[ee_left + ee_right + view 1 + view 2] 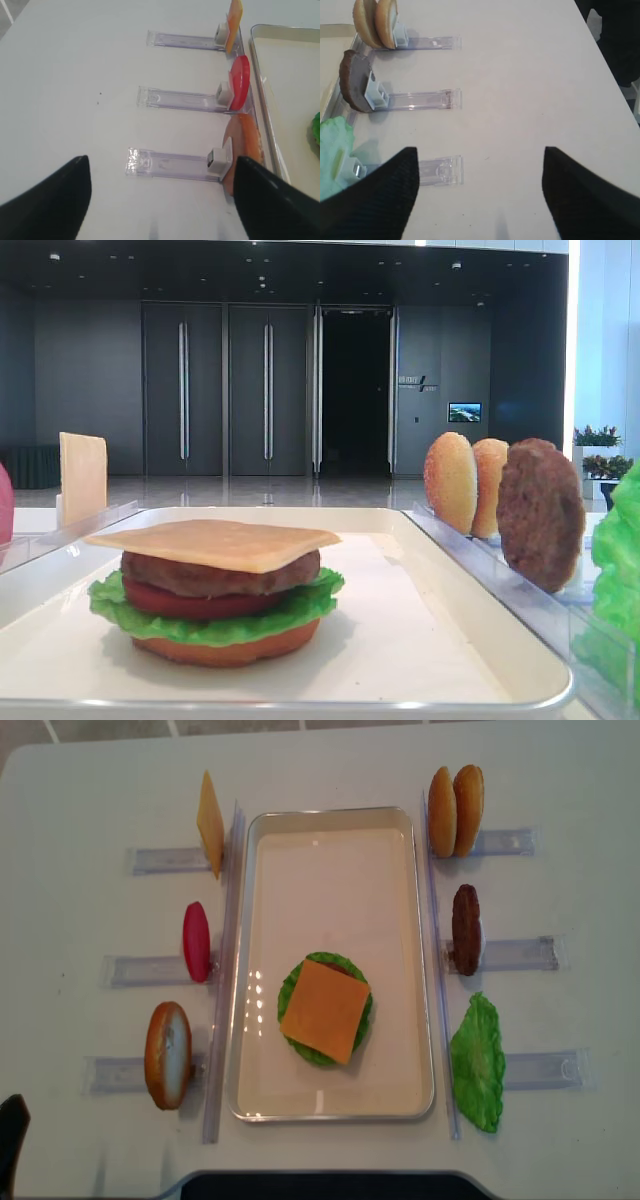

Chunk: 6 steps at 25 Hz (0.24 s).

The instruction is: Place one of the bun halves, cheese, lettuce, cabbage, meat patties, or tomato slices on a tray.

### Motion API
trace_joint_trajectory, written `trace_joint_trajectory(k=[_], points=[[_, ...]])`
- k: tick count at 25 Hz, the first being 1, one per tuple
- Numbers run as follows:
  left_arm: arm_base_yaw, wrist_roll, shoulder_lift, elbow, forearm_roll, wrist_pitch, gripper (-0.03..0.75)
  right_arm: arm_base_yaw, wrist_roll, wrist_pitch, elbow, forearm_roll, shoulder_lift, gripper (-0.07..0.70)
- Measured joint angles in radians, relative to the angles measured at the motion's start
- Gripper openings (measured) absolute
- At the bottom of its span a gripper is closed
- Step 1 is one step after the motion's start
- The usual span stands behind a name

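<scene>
On the cream tray (415, 950) sits a stack with a cheese slice (324, 1010) on top, then a meat patty (220, 575), a tomato slice (185, 602), lettuce (215, 618) and a bun half (225, 648). Left of the tray stand a cheese slice (210, 825), a tomato slice (196, 942) and a bun half (168, 1055). To its right are two bun halves (455, 810), a meat patty (466, 930) and lettuce (478, 1062). My left gripper (162, 200) is open over bare table beside the bun half (245, 145). My right gripper (480, 192) is open and holds nothing, near the lettuce (332, 155).
Clear plastic holder rails (160, 970) run outward from each standing item on both sides. A long clear strip (222, 970) lines each long side of the tray. The white table's right edge (605, 55) shows in the right wrist view.
</scene>
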State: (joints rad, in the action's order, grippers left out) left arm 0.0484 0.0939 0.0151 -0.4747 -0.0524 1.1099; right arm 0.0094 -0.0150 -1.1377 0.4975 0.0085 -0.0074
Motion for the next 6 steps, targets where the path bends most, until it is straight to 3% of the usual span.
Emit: trace_joint_trajectory(k=[6], points=[[0.0, 0.0, 0.0, 0.0, 0.0, 0.0, 0.692, 0.0, 0.0, 0.0, 0.0, 0.0, 0.0, 0.52]])
